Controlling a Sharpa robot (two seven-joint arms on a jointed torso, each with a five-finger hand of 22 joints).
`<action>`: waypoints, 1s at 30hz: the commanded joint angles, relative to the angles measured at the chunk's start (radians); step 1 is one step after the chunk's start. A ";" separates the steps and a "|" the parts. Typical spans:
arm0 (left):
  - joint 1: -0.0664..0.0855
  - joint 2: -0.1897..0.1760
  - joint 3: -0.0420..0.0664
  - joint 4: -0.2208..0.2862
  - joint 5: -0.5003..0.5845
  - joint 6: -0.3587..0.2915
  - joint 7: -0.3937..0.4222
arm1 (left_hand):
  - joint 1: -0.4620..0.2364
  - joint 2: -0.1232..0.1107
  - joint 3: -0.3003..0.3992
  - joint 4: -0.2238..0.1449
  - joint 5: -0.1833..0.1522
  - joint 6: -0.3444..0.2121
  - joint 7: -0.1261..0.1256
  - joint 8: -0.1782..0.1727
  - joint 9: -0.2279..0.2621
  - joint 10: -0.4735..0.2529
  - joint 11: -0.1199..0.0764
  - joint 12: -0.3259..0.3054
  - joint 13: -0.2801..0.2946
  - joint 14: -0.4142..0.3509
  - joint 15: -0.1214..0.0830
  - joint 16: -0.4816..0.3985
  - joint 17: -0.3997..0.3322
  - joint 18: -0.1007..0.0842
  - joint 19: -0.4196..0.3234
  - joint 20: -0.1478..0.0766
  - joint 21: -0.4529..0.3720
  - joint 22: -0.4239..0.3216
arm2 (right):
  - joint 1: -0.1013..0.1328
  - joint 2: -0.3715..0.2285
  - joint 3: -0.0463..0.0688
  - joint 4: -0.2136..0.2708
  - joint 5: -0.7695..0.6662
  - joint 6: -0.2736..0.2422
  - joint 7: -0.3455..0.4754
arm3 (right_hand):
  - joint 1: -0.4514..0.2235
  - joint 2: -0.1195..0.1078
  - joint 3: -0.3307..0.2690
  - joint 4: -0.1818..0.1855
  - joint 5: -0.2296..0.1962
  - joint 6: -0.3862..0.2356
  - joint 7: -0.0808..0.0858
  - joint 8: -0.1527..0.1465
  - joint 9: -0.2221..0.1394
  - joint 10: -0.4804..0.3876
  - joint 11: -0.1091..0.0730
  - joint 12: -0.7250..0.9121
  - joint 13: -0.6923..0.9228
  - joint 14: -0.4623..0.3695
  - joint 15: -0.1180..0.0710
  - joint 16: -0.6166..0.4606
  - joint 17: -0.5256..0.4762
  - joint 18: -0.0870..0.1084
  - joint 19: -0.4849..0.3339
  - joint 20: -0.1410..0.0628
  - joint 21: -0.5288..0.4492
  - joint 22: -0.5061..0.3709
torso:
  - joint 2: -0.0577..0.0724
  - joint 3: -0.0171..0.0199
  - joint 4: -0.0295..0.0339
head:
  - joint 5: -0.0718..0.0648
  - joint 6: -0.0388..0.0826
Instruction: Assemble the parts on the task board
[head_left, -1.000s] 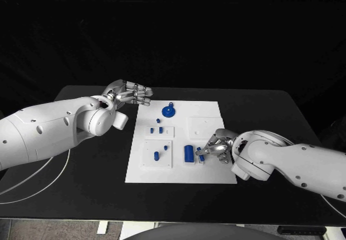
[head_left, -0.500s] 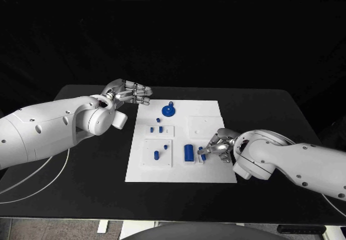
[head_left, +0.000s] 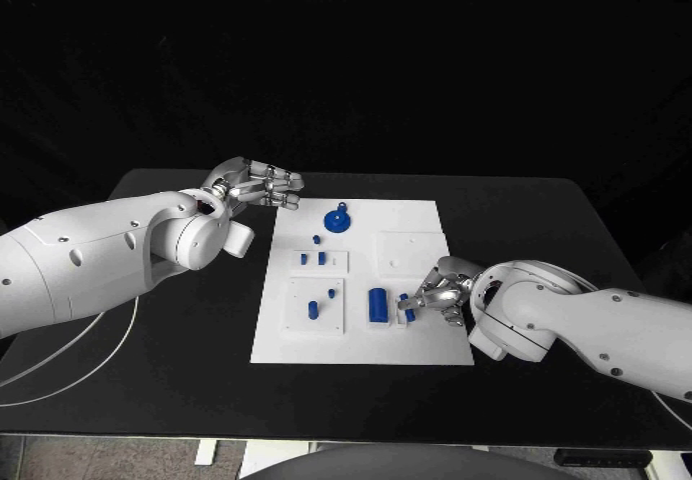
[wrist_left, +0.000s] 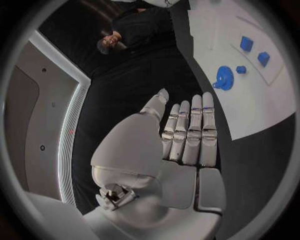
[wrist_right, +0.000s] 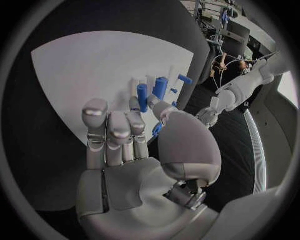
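Note:
The white task board (head_left: 418, 345) lies mid-table. On it are a round blue part (head_left: 338, 221) at the far end, two short pegs (head_left: 304, 259) standing in a plate, and an upright blue cylinder (head_left: 378, 303). My right hand (head_left: 437, 295) hovers just right of that cylinder and pinches a small blue part (wrist_right: 156, 129) between thumb and fingers; the cylinder (wrist_right: 142, 95) stands just beyond the fingertips (wrist_right: 95, 107). My left hand (head_left: 260, 187) is off the board's far left corner, holding nothing, its fingers (wrist_left: 190, 132) stretched out, with the round part (wrist_left: 224, 78) ahead.
Two more small blue pieces (head_left: 315, 312) lie in the near left plate of the board. A white cable (head_left: 87, 360) loops over the black table (head_left: 548, 220) under my left arm. The board's near right corner is bare.
The right hand has edged slightly to the right with the small part still pinched. The left hand has stayed put.

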 joint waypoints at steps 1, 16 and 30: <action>0.000 0.001 0.001 0.003 0.001 0.010 0.005 | 0.007 0.000 -0.002 0.005 0.000 -0.007 -0.003 0.001 0.000 -0.005 0.000 0.000 0.000 -0.003 0.001 -0.004 0.002 0.002 0.007 -0.001 0.004 -0.001 | -0.001 0.004 0.000 0.001 -0.010 0.005 -0.003 | -0.010 0.001 -0.004 0.002 0.003 0.006 0.002 -0.001 0.001 0.008 0.003 -0.003 0.001 0.001 -0.005 0.002 -0.001 -0.015 0.055 -0.003 0.000 0.083 | 0.000 -0.0008 0.0002 | 0.000 -0.001; 0.000 0.000 0.001 0.004 0.001 0.012 0.004 | 0.007 0.000 -0.002 0.007 0.000 -0.007 -0.003 0.001 0.000 -0.005 0.000 0.000 0.000 -0.004 0.002 -0.004 0.002 0.002 0.007 -0.001 0.004 -0.003 | -0.003 0.016 0.000 -0.020 -0.002 0.044 -0.015 | -0.017 -0.001 -0.008 0.007 0.002 0.006 0.003 -0.002 0.001 0.007 0.003 -0.006 0.002 0.000 -0.004 0.002 -0.003 -0.015 0.055 -0.003 0.000 0.083 | 0.000 -0.0012 0.0011 | 0.002 -0.004; 0.000 -0.001 0.001 0.005 0.001 0.013 0.003 | 0.006 0.000 -0.003 0.009 0.000 -0.007 -0.003 0.001 0.000 -0.005 0.001 0.000 0.000 -0.004 0.002 -0.004 0.002 0.002 0.007 0.000 0.003 -0.005 | -0.009 0.032 -0.002 -0.035 0.000 0.054 -0.019 | -0.020 -0.001 -0.012 0.011 0.002 0.004 0.003 -0.002 0.000 0.006 0.004 -0.008 0.003 -0.001 -0.004 0.000 -0.005 -0.015 0.055 -0.003 -0.002 0.083 | 0.000 -0.0010 0.0003 | 0.004 -0.009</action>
